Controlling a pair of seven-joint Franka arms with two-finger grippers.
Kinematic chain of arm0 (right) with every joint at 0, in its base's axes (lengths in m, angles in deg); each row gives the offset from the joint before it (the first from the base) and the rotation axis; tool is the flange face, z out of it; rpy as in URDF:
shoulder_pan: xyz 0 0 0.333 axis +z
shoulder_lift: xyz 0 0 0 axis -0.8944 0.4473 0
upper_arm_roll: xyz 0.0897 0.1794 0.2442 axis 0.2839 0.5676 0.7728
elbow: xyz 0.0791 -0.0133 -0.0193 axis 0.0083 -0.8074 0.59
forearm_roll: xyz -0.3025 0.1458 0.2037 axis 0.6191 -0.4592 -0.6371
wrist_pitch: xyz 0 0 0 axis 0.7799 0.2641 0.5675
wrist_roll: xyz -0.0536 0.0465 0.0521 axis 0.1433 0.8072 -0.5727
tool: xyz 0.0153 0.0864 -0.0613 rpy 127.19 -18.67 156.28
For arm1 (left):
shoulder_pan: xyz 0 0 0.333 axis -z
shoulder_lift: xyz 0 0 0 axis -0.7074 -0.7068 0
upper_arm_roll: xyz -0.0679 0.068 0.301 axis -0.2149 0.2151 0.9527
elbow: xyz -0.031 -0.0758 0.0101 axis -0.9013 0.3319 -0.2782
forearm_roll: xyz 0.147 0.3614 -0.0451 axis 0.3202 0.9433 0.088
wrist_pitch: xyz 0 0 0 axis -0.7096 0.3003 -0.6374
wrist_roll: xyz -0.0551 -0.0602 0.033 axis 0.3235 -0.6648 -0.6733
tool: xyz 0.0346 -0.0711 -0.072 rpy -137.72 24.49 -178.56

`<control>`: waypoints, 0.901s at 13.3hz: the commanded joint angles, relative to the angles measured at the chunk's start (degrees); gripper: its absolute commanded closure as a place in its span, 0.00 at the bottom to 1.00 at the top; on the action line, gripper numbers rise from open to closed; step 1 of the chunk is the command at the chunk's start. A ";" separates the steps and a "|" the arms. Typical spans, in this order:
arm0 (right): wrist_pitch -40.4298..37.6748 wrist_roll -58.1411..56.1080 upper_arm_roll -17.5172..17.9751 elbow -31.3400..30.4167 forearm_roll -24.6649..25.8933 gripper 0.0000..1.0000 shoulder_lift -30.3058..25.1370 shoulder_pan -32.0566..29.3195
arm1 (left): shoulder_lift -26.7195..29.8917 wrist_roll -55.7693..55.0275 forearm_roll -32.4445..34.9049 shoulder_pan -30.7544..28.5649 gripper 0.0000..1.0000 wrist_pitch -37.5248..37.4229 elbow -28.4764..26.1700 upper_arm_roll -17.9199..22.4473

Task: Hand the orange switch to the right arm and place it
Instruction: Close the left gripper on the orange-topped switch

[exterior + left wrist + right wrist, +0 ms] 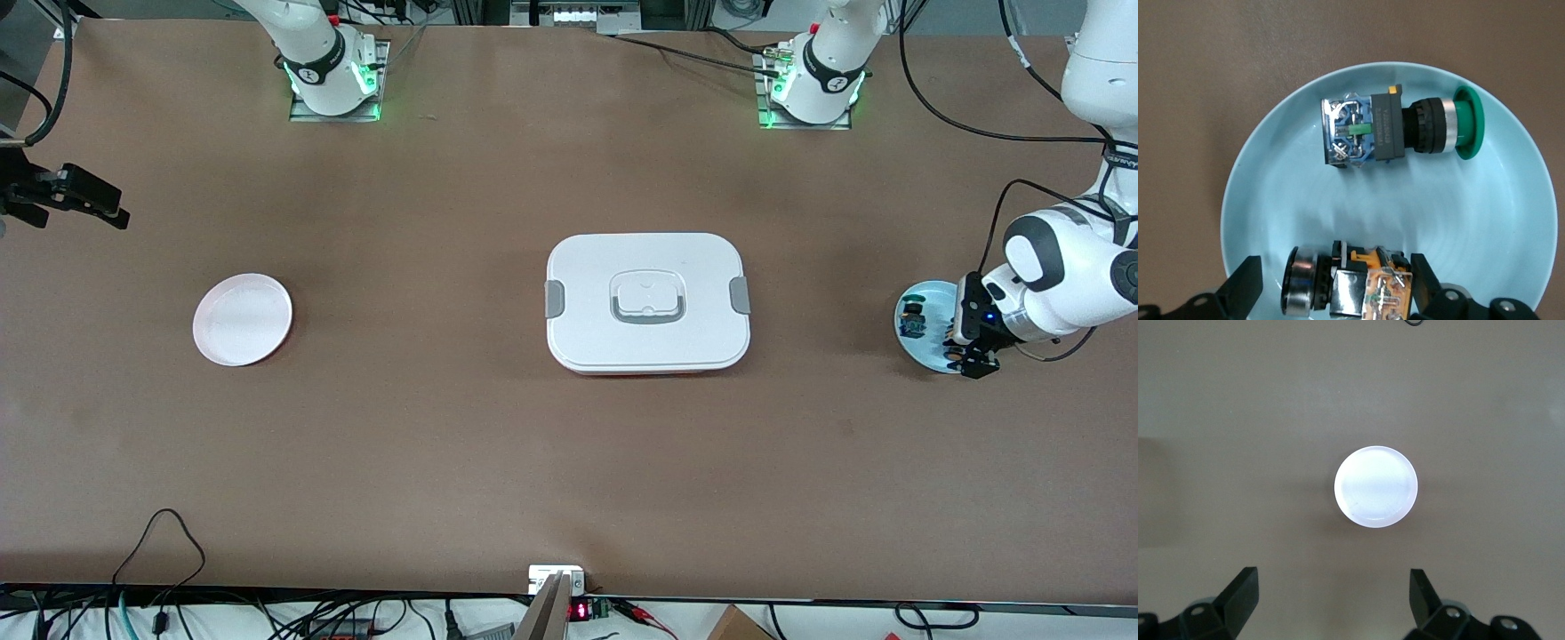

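Observation:
The orange switch (1358, 287) lies on its side on a light blue plate (1511, 220) at the left arm's end of the table. Its tan-orange body and black-and-silver collar show in the left wrist view. My left gripper (1335, 287) is down at the plate (916, 347) with its fingers open on either side of the switch. One finger (1426, 280) sits close against the orange body; the other (1245, 288) stands apart from the cap end. My right gripper (107, 206) waits open and empty, up in the air at the right arm's end of the table; it also shows in the right wrist view (1333, 593).
A blue-green switch with a green cap (1398, 127) lies on the same blue plate. A white lidded container (647, 302) stands mid-table. A white plate (242, 318) lies toward the right arm's end and shows in the right wrist view (1375, 487).

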 commanded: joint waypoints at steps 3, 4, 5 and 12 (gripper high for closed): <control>-0.28 0.65 -0.01 0.34 -0.20 0.00 -0.23 0.01 | -0.35 2.24 -0.41 -0.87 0.51 0.12 1.12 -0.77; -0.63 0.73 -0.01 0.34 -0.11 0.00 -0.23 0.01 | -0.35 3.46 -0.41 -0.79 0.61 0.12 1.21 -0.86; -0.64 0.65 -0.01 0.34 -0.11 0.00 -0.14 0.01 | -0.26 4.17 -0.50 -0.87 0.74 0.03 1.47 -0.86; -0.72 0.21 -0.01 0.34 -0.20 0.00 -0.14 0.01 | 3.95 4.00 -4.36 -1.84 1.00 -11.01 5.86 -2.35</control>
